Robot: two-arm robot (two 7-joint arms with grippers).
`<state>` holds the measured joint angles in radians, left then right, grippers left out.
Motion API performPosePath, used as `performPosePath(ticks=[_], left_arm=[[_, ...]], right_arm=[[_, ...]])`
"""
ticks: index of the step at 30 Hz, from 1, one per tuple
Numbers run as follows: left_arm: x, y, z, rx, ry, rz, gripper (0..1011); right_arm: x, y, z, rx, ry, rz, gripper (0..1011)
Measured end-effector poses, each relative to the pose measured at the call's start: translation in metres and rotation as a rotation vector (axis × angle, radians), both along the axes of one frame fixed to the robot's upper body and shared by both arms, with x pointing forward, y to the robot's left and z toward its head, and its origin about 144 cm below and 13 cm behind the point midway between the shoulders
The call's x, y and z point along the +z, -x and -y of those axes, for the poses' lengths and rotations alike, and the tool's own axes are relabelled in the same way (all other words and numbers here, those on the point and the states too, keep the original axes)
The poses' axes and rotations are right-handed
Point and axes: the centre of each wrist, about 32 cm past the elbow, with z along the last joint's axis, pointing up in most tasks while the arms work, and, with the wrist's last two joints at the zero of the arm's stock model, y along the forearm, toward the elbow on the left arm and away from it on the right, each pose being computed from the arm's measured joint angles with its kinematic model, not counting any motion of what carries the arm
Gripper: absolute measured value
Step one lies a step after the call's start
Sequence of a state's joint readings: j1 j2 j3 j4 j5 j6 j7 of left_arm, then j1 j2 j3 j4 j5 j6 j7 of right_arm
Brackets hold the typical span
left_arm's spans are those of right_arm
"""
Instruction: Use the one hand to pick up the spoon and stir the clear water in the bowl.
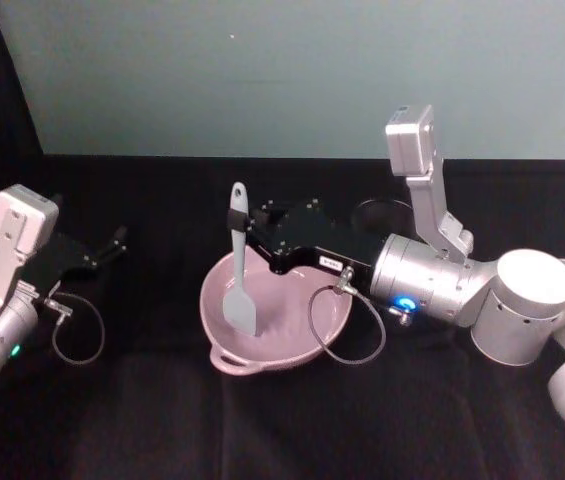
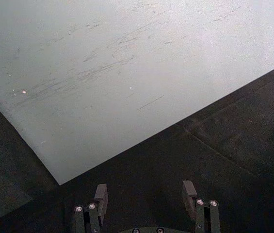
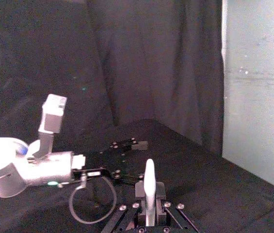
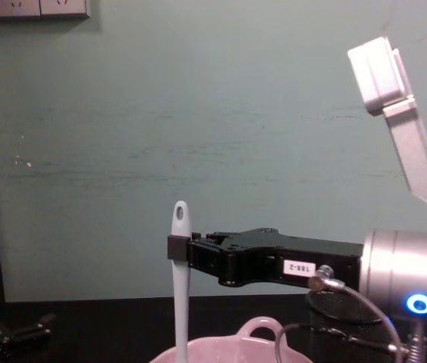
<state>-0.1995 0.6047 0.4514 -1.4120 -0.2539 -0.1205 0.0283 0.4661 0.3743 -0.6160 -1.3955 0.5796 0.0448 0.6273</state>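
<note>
The right gripper [image 1: 238, 238] was clenched on the spoon [image 1: 239, 285], its two black fingers pinching the white handle just below the oval hole at the top. In the chest view the same grip [image 4: 174, 248] sat high on the handle [image 4: 180, 295], which stood nearly upright, and the small white label [image 4: 298, 267] showed on the gripper's side. From the right wrist the handle end [image 3: 149, 177] rose between the closed fingers. The spoon's pale flat head reached down inside the pink bowl [image 1: 334, 322], near its left side; whether it touched water could not be told. The bowl stood on the black table [image 1: 162, 420] with its loop handle on the near rim. A grey cable [image 1: 347, 338] looped from the silver wrist over the bowl's right edge. Behind the arm stood a black wire-mesh cup [image 4: 339, 314]. Well apart at the table's left, the left gripper [image 1: 115, 241] hung idle, its fingers [image 2: 101, 194] spread apart.
</note>
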Motion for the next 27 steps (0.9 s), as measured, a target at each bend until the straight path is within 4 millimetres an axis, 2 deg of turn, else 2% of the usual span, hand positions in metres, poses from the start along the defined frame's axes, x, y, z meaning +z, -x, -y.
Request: performPosePath(ticks=[6,12,21,27], left_arm=[[0.0,0.0,0.0,0.0,0.0,0.0,1011],[0.0,0.0,0.0,0.0,0.0,0.0,1011],[0.0,0.0,0.0,0.0,0.0,0.0,1011],[0.0,0.0,0.0,0.0,0.0,0.0,1011]], right_arm=[[-0.004,-0.015,-0.004,-0.04,0.011,0.033,118],[-0.004,-0.022,0.001,-0.099,0.035,0.057,118],[0.004,-0.016,0.019,-0.189,0.091,0.083,118],[0.008,-0.002,0.032,-0.196,0.106,0.087,118]])
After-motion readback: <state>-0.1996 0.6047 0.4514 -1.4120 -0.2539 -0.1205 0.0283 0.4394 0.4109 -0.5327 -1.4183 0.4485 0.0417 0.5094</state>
